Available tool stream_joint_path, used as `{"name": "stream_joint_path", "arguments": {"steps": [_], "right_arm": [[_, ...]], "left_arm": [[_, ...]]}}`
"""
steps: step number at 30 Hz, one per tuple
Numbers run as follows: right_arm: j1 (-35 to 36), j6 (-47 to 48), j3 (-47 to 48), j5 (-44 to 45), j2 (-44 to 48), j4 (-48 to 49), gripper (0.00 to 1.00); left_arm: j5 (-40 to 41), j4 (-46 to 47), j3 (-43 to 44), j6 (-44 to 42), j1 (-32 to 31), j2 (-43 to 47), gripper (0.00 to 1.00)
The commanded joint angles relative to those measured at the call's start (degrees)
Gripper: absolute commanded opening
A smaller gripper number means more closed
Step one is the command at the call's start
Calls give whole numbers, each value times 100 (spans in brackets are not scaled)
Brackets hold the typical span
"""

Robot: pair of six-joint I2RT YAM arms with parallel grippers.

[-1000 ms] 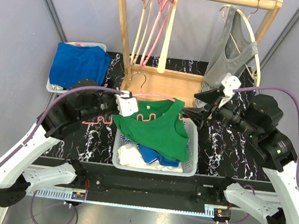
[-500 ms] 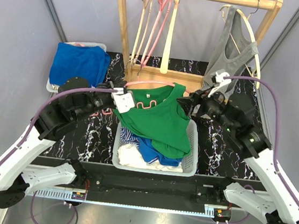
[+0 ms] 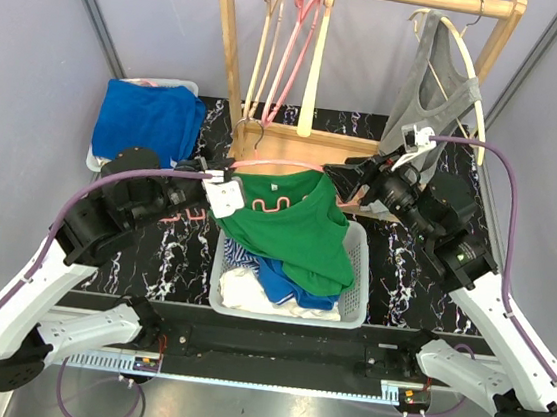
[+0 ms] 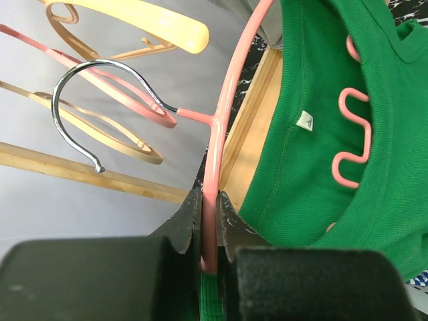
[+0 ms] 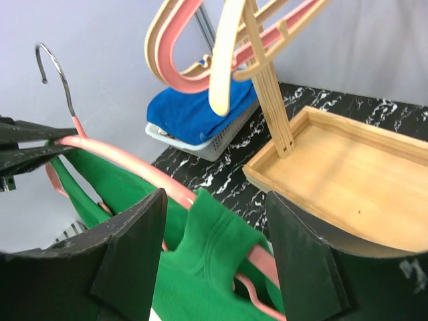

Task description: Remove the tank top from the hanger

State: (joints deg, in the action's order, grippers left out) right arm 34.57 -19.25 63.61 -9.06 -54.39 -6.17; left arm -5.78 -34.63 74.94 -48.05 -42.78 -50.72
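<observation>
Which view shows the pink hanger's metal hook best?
Left wrist: the hook is large, whole and sharp. Right wrist shows it small near the left edge. Top external shows it tiny, against the rack.

Cameras: one overhead looking down from behind, two wrist close-ups.
We find pink hanger and green tank top shared by all three.

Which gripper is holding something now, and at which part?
The left gripper is shut on the pink hanger, on one arm close to its middle. The right gripper is open, holding nothing.
</observation>
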Motion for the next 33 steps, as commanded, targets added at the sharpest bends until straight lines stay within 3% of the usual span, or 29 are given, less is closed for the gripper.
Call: {"name": "stream_joint_path", "arguments": {"steps": [1, 14, 18, 21, 25, 33], "right_arm": [[33, -141, 28, -43, -63, 521, 68], [41, -299, 90, -175, -160, 2, 57], [33, -308, 46, -123, -81, -182, 48], [33, -308, 28, -61, -28, -270, 34], [33, -369, 81, 9, -63, -367, 2], [24, -221, 20, 545, 165, -788, 0]], "left_arm": [[-230, 422, 188, 50, 25, 141, 0], [-283, 413, 197, 50, 51, 176, 0], [-301, 405, 232, 59, 51, 176, 0], [-318, 405, 232, 59, 51, 168, 0], [-318, 414, 249, 68, 51, 168, 0], [-292, 413, 258, 33, 112, 211, 0]]}}
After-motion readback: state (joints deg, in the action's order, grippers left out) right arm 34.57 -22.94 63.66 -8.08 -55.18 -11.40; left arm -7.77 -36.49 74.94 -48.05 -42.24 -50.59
